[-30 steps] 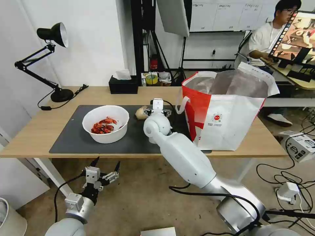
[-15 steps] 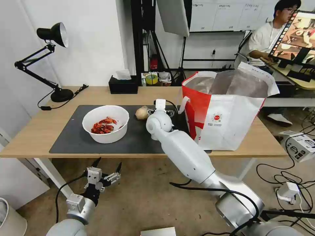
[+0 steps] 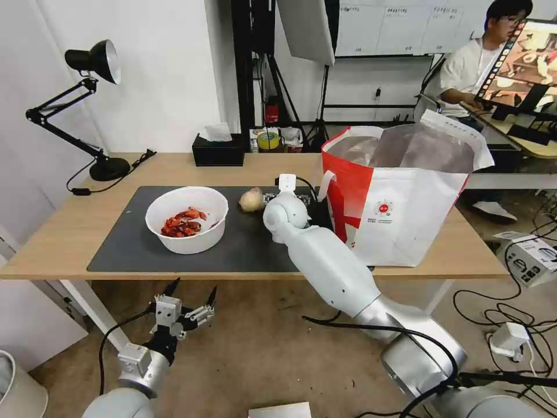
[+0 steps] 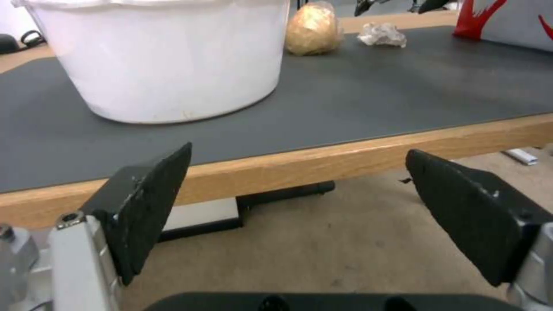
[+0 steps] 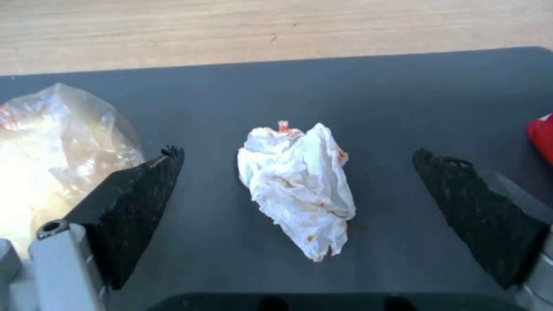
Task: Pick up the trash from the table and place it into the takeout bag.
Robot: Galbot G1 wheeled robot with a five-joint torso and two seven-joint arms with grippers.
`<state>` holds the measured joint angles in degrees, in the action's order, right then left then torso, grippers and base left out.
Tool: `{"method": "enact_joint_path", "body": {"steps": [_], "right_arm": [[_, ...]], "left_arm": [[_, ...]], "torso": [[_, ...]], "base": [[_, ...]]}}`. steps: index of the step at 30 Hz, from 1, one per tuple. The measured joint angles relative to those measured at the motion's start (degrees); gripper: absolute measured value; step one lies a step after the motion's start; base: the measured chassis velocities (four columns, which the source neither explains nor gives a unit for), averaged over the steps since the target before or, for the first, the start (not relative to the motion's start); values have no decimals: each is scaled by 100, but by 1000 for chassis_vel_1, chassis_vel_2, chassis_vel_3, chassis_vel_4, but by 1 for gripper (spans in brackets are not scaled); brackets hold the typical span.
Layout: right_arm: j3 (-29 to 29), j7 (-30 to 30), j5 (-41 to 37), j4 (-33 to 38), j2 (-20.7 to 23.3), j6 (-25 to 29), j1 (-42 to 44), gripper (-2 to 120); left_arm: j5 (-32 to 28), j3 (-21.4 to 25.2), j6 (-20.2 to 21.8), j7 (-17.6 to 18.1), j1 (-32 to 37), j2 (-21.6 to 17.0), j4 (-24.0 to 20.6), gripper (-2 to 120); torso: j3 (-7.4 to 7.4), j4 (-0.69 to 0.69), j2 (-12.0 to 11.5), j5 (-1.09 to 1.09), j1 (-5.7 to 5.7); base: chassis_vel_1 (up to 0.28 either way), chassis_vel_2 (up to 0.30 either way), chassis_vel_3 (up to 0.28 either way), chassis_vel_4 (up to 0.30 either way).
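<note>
**Right tool open over tissue, left tool parked in front of bench**

Wide light-wood bench with white legs carries a large dark grey mat. Large boxy white-and-red takeout bag with silver foil lining stands upright at the mat's right end, mouth open, small round red logo facing the robot.

White round bowl holding red crayfish shells sits on the left half of the mat. Beige wrapped ball lies on the mat between bowl and bag, near the far edge. Small crumpled white tissue with orange stains lies on the mat just beside the ball, apart from it; in the left wrist view it shows to the right of the ball.

Right tool reaches over the mat next to the bag, fingers spread wide, one on each side of the tissue, not touching it. The ball sits just outside one finger.

Left tool is held in front of the bench's front edge over the floor, fingers spread, holding nothing.

Black tissue box and black desk lamp stand at the back of the bench.
</note>
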<state>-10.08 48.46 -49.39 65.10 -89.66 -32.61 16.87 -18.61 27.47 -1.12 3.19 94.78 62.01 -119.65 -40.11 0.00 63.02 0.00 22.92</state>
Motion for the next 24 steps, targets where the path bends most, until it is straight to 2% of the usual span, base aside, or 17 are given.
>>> {"method": "enact_joint_path", "body": {"steps": [9, 24], "right_arm": [[8, -185, 41, -216, -37, -21, -106, 100], [30, -215, 147, -356, -30, -162, -117, 100]], "left_arm": [[-108, -26, -14, -19, -78, -100, 32, 100], [-75, -87, -19, -20, -103, -39, 32, 100]], "torso": [[0, 0, 0, 0, 0], [1, 0, 0, 0, 0]], "base": [[0, 0, 0, 0], [0, 0, 0, 0]]}}
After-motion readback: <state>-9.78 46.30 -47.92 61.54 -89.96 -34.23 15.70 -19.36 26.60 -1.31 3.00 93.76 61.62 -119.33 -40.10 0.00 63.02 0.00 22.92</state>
